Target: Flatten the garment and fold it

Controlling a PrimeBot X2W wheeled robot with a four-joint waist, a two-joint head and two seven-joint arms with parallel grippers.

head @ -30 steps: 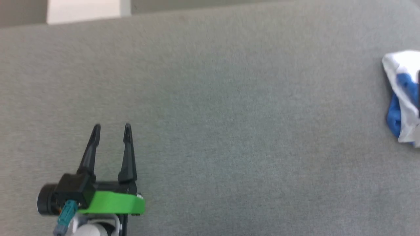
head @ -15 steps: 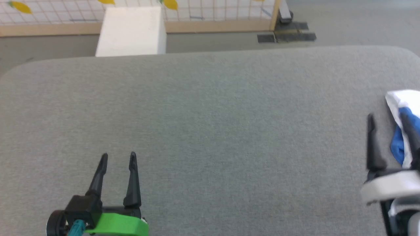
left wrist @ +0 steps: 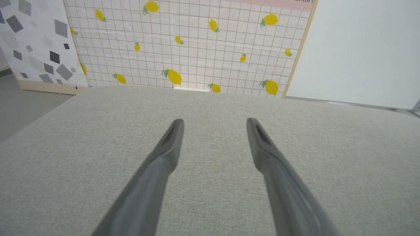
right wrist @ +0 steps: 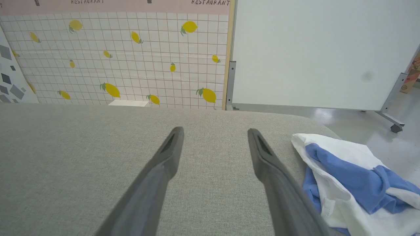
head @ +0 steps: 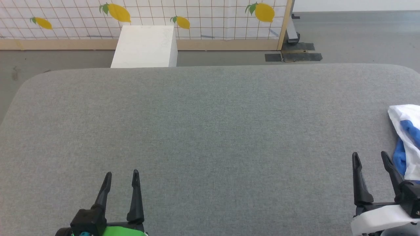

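Note:
The garment [head: 407,137] is a crumpled white and blue heap at the right edge of the grey padded table [head: 210,131], cut off by the head view's border. The right wrist view has the garment [right wrist: 347,183] bunched just right of its fingers. My right gripper [head: 370,156] hovers open at the lower right, its outer finger close beside the cloth, with nothing between the jaws. My left gripper [head: 120,175] is open and empty over bare table at the lower left. From the wrist views, the left gripper [left wrist: 214,122] and right gripper [right wrist: 215,131] both stand wide apart.
Beyond the table's far edge stand a white box [head: 144,46] and a lemon-print grid panel [head: 147,16]. A white board on wheels [right wrist: 321,52] stands at the far right, with grey floor [head: 354,36] around it.
The head camera has tilted up, bringing the far table edge, box and panel into view. My right gripper has come into view beside the garment. Both grippers stay open.

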